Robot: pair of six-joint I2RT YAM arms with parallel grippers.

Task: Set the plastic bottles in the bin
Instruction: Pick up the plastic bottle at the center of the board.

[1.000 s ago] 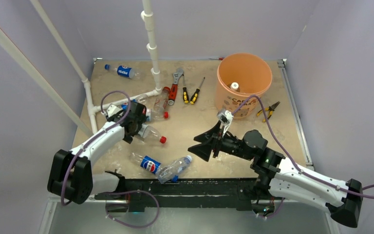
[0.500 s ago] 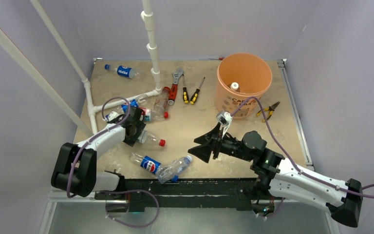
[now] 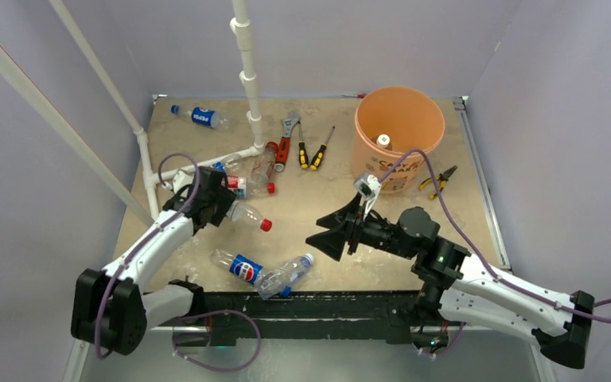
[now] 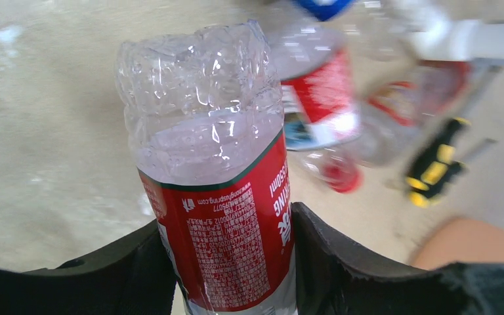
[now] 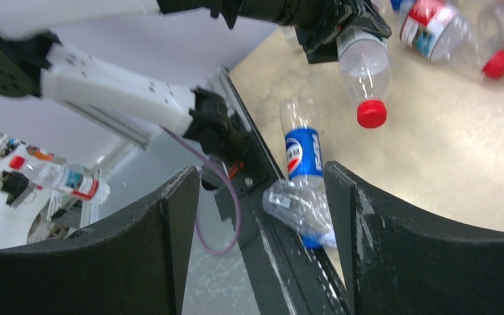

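Note:
My left gripper [image 3: 207,208] [image 4: 226,230] is shut on a clear, red-labelled bottle [image 3: 247,216] [image 4: 226,216] with a red cap [image 5: 372,113]; both pads press its label. The orange bin [image 3: 437,131] stands at the back right with a white-capped bottle [image 3: 383,141] inside. A Pepsi bottle [image 3: 243,268] [image 5: 302,147] and a crushed clear bottle [image 3: 288,274] [image 5: 298,207] lie by the front edge. More bottles [image 3: 248,178] lie by the pipe, and another Pepsi bottle [image 3: 200,116] at the far left. My right gripper [image 3: 326,237] [image 5: 259,177] hangs open mid-table, holding nothing.
A white pipe frame [image 3: 248,87] rises at the back left, with a low branch crossing the table. A red-handled wrench [image 3: 286,137] and two yellow-black screwdrivers [image 3: 314,150] lie left of the bin; pliers [image 3: 440,178] lie to its right. A black rail [image 3: 302,302] runs along the front edge.
The left gripper has closed onto the red-capped bottle and shifted it slightly toward the back, its arm rising a little. The right arm has barely moved.

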